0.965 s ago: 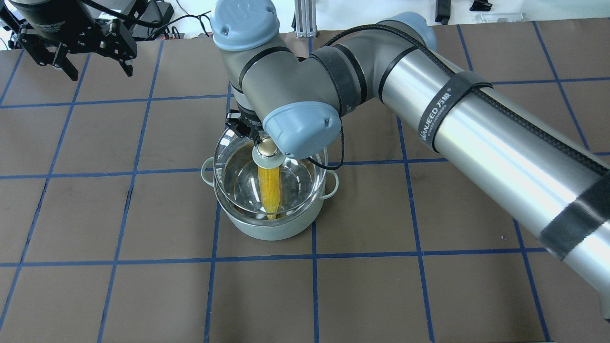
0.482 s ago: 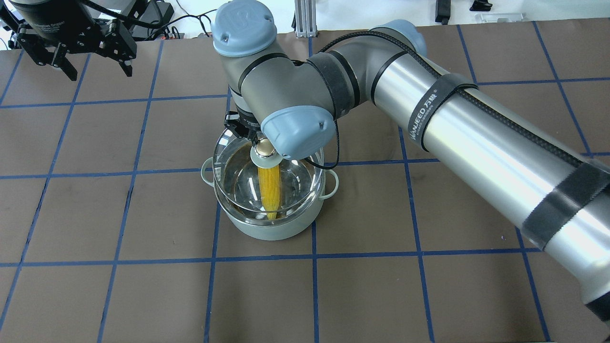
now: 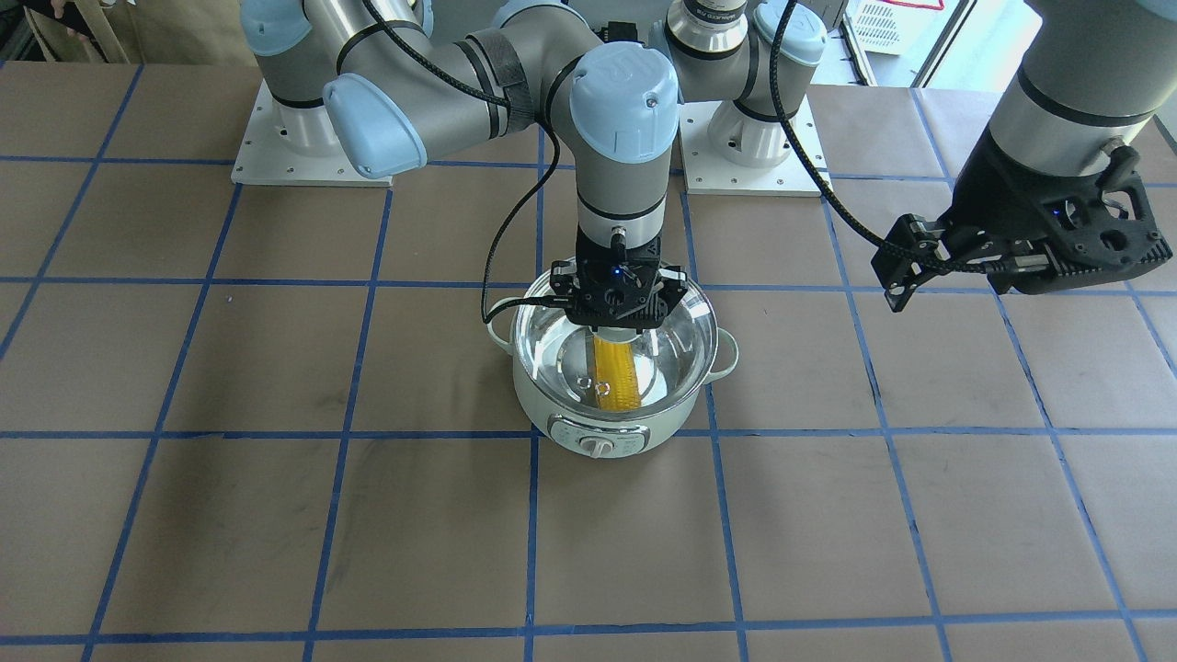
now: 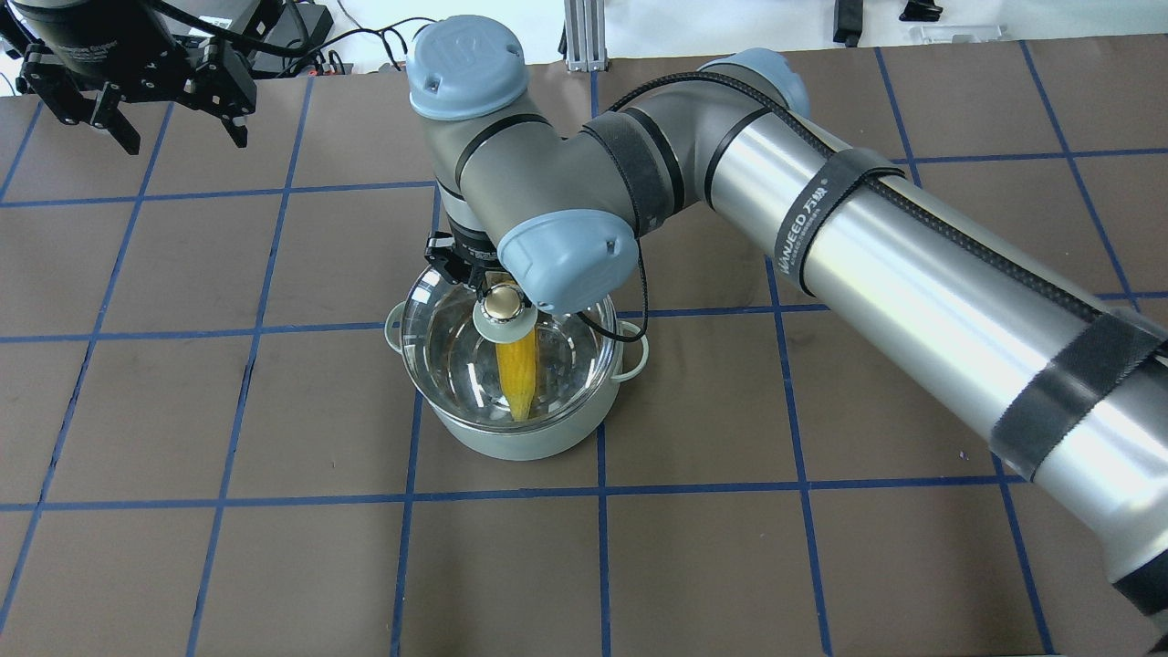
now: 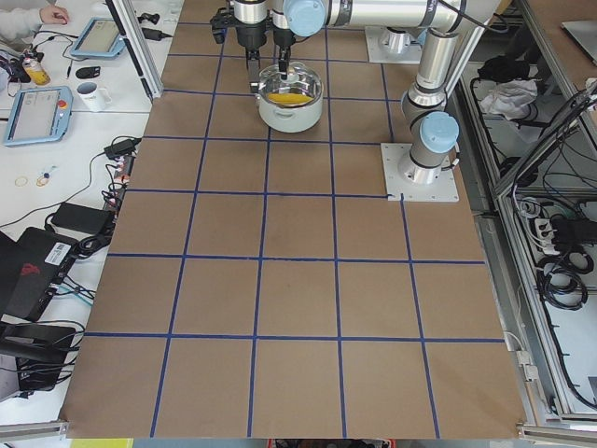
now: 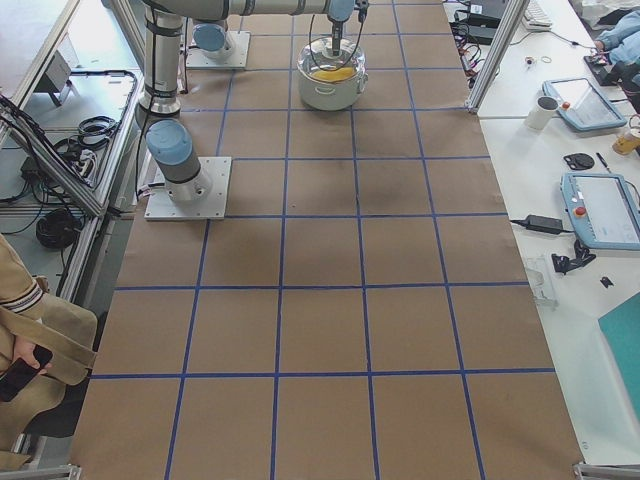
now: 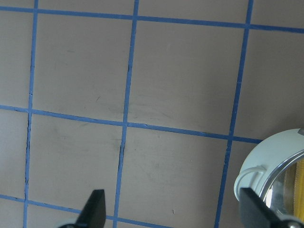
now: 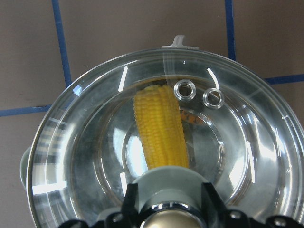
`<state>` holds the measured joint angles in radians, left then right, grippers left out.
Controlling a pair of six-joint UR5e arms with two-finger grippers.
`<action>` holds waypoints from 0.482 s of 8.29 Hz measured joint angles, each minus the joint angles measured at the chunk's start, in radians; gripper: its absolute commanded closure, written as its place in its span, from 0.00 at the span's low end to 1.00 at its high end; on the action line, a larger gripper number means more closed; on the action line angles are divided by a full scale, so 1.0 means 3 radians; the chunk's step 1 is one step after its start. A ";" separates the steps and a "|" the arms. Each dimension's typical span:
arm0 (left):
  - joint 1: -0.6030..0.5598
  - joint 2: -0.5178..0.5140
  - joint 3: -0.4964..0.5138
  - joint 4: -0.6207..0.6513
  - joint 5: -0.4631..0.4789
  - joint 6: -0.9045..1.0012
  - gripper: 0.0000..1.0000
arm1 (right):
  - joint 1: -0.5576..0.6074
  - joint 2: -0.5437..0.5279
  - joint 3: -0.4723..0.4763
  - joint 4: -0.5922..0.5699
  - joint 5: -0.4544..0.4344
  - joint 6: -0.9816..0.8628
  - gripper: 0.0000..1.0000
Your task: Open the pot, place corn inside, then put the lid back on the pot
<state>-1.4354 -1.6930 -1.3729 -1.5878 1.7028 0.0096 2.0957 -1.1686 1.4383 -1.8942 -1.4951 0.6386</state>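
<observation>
Corn (image 8: 160, 128) lying inside the pot (image 3: 598, 430), yellow cob plainly visible through the clear glass lid (image 8: 247, 142), pointed tip toward the robot. Lid directly over the pot's mouth, carried by its knob (image 4: 502, 304).

Compared with a second ago in the overhead view: lid lower and shifted slightly to that view's left, its metal edge now close upon the pot's edge. Fully seated or just above it: cannot tell from these views.

Right end effector (image 3: 614, 320) clamped on either side of the knob, pointing straight down. Left end effector (image 4: 181, 137) well apart, near a far corner of the worktop (image 4: 730, 566), jaws spread wide, holding nothing.

Judged from this: corn step done, lid replacement in its last stage. Remaining: settling the lid squarely on the pot and letting go.
</observation>
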 measured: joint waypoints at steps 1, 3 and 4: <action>0.0000 0.0003 -0.0003 -0.0002 0.0002 -0.0001 0.00 | 0.0002 0.0001 0.0002 0.0006 0.0008 0.0003 0.58; -0.0001 0.0021 -0.0015 -0.0009 0.0004 0.0001 0.00 | 0.0004 0.0004 0.0006 0.0025 -0.0003 -0.0024 0.58; -0.0001 0.0030 -0.0025 -0.0012 0.0005 0.0001 0.00 | 0.0004 0.0004 0.0006 0.0038 -0.0012 -0.0043 0.58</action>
<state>-1.4358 -1.6840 -1.3805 -1.5915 1.7041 0.0098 2.0969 -1.1674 1.4402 -1.8828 -1.4986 0.6258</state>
